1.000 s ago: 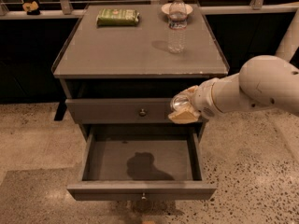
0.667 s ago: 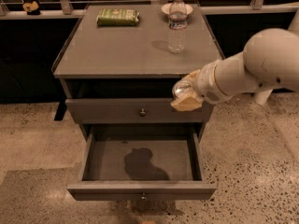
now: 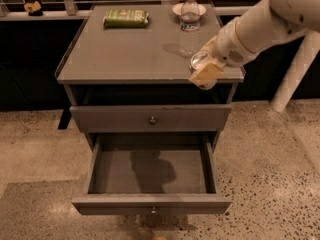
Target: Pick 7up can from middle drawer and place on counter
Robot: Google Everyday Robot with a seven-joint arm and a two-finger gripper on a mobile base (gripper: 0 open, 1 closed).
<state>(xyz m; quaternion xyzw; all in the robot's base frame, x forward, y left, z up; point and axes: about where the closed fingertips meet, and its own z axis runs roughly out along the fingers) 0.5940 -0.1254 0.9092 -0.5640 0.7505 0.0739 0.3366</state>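
Note:
My gripper [image 3: 204,70] is at the front right edge of the counter [image 3: 125,54], at the end of a white arm that comes in from the upper right. It is shut on the 7up can [image 3: 199,61], whose shiny silver top shows just above the tan fingers [image 3: 207,76]. The can's body is mostly hidden by the gripper. It is held at about counter height, over the front right corner. Below, the middle drawer [image 3: 150,204] stands pulled open, and its bare grey inside holds nothing but a shadow.
A clear water bottle [image 3: 189,24] stands on the counter just behind the gripper, with a white dish [image 3: 176,9] beyond it. A green packet [image 3: 126,18] lies at the back left. A shut drawer front [image 3: 150,119] sits above the open one. A white post [image 3: 295,69] stands at right on the speckled floor.
The arm has risen and moved back to the right with the can, from in front of the shut drawer front up to the counter's front right edge.

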